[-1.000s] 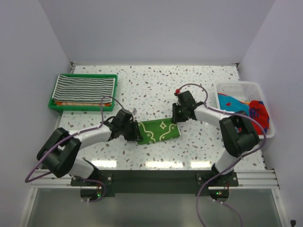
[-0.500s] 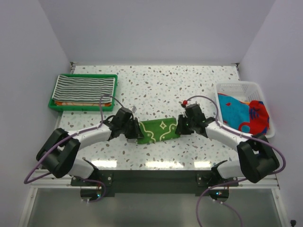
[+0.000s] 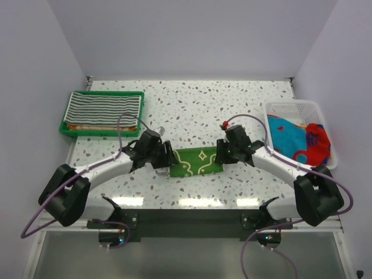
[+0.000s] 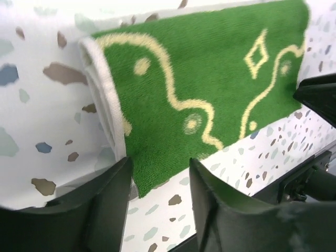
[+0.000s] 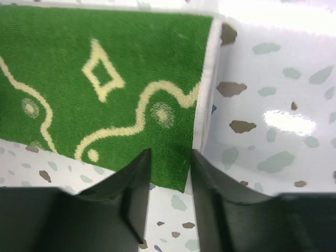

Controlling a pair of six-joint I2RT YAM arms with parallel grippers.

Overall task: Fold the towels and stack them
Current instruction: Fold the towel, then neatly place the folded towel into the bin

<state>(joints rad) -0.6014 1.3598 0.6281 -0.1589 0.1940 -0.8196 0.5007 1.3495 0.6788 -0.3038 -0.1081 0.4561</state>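
Where the two arms are bolted at the 6 o'clock edge of the worktop (image 3: 232, 104), each one leans low and forward, with its elbow swung outward and its forearm angled in toward the middle. Both wrists dip close to the surface.

The left claw (image 3: 164, 158) sits at the 9 o'clock end of the green towel (image 3: 195, 161), and the right claw (image 3: 221, 152) sits at its 3 o'clock end. The towel lies flat as a folded strip just toward 6 from centre.

From the left wrist, the left claw (image 4: 157, 168) has its fingers apart, with a corner of the green towel (image 4: 210, 89) lying in the gap. From the right wrist, the right claw (image 5: 170, 157) is also parted, more narrowly, around the other near corner of the green towel (image 5: 105, 79). Speckled worktop shows between its fingers.

Farther off at 10 o'clock, a striped towel (image 3: 103, 107) lies on an orange towel (image 3: 93, 125) in the green tray (image 3: 67, 132). At 2 o'clock, the white basket (image 3: 293, 104) holds a red-spotted blue towel (image 3: 285, 133) and a red towel (image 3: 318, 139).
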